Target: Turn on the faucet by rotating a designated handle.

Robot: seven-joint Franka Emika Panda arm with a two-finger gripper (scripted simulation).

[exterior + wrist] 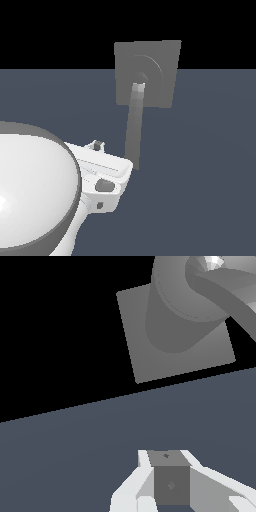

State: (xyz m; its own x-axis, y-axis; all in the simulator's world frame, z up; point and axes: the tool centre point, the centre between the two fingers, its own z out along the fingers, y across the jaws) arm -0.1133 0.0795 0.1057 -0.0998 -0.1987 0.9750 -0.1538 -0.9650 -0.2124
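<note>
At the centre of the exterior view, the faucet (160, 55) presents as a matte grey square plate with raised concentric rings, standing upright at the far edge of the dark blue-grey floor (210, 165). The handle (134, 127), a long narrow grey bar with a paler inner end, hangs from the plate's hub down toward the camera. Its lower tip lies just beside the gripper (107, 172), on the exterior view's right of it; contact cannot be confirmed. In the wrist view the plate (175, 351) sits tilted beyond the gripper (167, 481), with the handle (235, 306) sweeping off to the frame edge. Nothing stands between gripper and handle. The large glossy white arm body (35, 190) fills the exterior view's lower left, the hand extending from it toward the handle. The fingers appear drawn together, but the jaw state cannot be told with certainty.
</note>
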